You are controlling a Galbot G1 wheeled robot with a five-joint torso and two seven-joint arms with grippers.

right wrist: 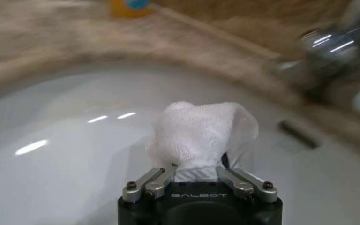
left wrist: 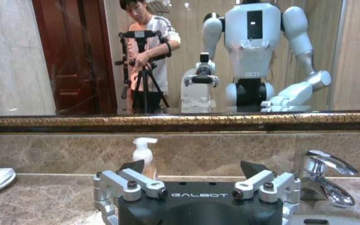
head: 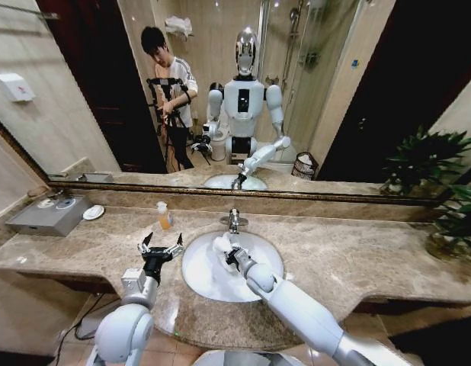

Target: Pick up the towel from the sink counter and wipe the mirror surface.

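Observation:
The white towel (right wrist: 198, 133) is a lumpy bundle pinched in my right gripper (right wrist: 196, 171), which is shut on it and hangs over the oval basin (head: 201, 274). In the head view the towel (head: 221, 245) sits just in front of the chrome faucet (head: 234, 221). My left gripper (head: 161, 245) stands open above the sink counter (head: 83, 248), at the basin's left rim, with nothing between its fingers (left wrist: 133, 168). The mirror surface (head: 319, 84) rises behind the counter in a dark gold frame and reflects the robot.
A small soap bottle (head: 165, 216) stands on the counter left of the faucet. A grey tray (head: 49, 216) and a small white dish (head: 93, 213) sit at the far left. Potted plants (head: 449, 221) stand at the right end. The mirror reflects a person with a tripod.

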